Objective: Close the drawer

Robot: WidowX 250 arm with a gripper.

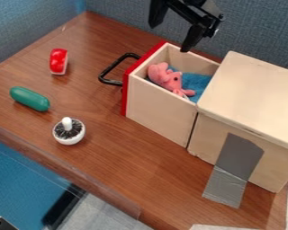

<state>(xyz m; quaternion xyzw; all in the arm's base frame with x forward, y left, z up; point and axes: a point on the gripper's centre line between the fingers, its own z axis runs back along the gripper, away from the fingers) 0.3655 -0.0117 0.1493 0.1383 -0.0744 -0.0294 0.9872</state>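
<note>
Just below the jaws, a smooth, matt wooden drawer and rough cloth; farther from them, shiny tape and glossy, wood-grained table.

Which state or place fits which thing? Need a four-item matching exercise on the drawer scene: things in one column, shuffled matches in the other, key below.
Things
1. Drawer
2. Pink toy
3. Grey tape
4. Pincer

Matches
A. Wide open, nothing held
B. Runs from the side of the wooden box onto the table
C. Pulled out, with a red front
D. Next to blue cloth

Pairs: 1-C, 2-D, 3-B, 4-A
</note>
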